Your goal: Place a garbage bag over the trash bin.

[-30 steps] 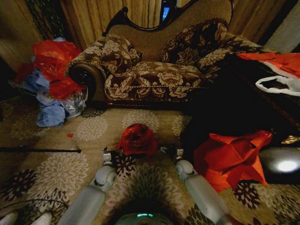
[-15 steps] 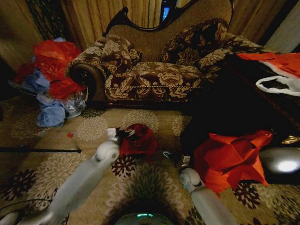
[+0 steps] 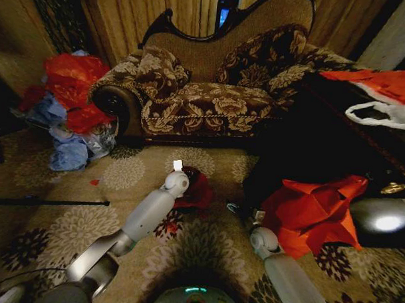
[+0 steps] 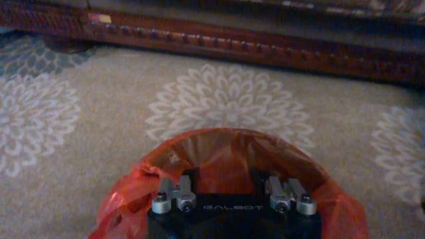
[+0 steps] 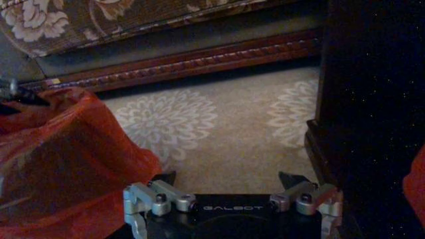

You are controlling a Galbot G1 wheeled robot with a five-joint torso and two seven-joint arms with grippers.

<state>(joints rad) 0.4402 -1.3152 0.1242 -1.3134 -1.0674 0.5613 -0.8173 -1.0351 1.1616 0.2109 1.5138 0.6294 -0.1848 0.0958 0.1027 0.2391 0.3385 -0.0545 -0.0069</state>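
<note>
The red-orange garbage bag stands bunched on the patterned carpet in front of the sofa, and the trash bin is hidden under it. My left arm reaches forward, with my left gripper right at the bag's top. In the left wrist view the bag's open rim curves around the gripper's front. My right gripper hovers low to the right of the bag, open with nothing between its fingers. The right wrist view has the bag beside this gripper, not touching it.
A floral sofa stands behind the bag. Red and pale blue bags are piled at the left. A dark table at the right carries a white bag, with a loose red bag by it. A black pole lies on the carpet.
My left arm has swung up and forward from beside the bag to its top. The right gripper has drawn back a little, up and to the right.
</note>
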